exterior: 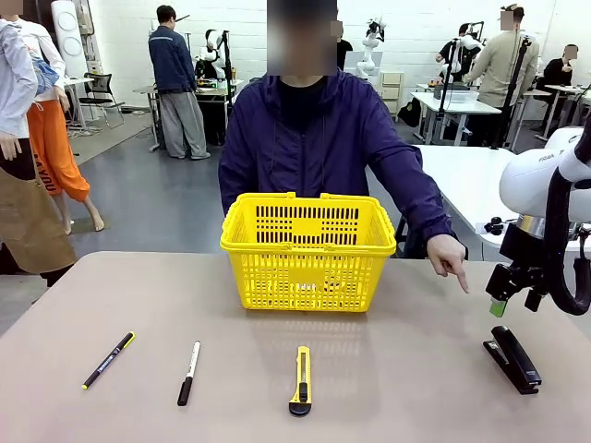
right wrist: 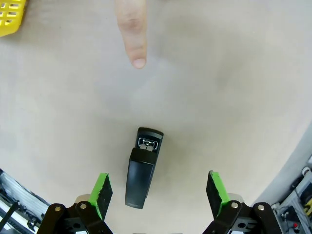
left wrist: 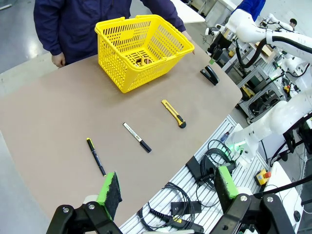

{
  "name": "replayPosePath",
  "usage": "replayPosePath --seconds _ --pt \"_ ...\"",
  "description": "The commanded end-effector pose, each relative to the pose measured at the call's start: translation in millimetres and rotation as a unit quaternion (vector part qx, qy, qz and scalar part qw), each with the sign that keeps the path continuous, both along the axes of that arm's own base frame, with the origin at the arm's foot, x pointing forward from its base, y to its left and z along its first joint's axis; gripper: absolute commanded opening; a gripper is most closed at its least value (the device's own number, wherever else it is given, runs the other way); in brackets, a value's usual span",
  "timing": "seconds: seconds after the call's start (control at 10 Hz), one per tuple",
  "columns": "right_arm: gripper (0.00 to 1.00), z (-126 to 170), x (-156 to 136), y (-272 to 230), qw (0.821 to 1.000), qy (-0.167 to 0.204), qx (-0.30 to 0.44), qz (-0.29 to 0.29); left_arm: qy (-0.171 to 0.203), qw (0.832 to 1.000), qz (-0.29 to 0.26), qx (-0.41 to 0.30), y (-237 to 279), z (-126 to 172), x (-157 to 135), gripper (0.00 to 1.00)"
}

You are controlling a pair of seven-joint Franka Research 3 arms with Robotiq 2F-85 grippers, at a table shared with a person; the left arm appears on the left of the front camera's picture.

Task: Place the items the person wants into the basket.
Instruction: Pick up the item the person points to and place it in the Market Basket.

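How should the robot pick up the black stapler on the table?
Grip the stapler across the middle of its long body, coming straight down from above. It lies flat on the table, long and slim, so its two narrow sides suit a pinch. The robot's right hand hovers over it, open, straddling its width.

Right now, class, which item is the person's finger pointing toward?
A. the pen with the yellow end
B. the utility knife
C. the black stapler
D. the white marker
C: the person's hand points down at the spot nearest the black stapler. In the right wrist view the finger aims at it, and it lies under the open right gripper.
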State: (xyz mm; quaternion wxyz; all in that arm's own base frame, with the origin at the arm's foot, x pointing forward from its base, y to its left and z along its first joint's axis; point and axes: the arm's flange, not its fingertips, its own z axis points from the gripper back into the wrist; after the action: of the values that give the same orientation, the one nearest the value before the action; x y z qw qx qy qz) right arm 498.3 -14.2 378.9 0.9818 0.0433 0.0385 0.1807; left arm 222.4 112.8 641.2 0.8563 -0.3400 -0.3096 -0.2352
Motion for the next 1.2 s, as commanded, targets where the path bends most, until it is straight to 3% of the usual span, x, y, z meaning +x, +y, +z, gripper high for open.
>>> replayPosePath --seconds 0.0,0.5,1.1 --pt "1.0 -1.4 0.3 0.8 1.0 0.001 -0.002 -0.001 -0.005 1.0 -0.007 -0.004 2.1 0.0 0.2 1.0" --pt "1.0 -15.7 -18.8 0.5 0.999 -0.043 -0.028 0.003 -0.005 1.0 -0.007 -0.004 2.1 0.0 0.2 1.0" --pt "1.0 -51.7 -36.2 1.4 0.999 -0.029 -0.032 0.009 -0.005 1.0 -0.007 -0.004 2.1 0.0 0.2 1.0"
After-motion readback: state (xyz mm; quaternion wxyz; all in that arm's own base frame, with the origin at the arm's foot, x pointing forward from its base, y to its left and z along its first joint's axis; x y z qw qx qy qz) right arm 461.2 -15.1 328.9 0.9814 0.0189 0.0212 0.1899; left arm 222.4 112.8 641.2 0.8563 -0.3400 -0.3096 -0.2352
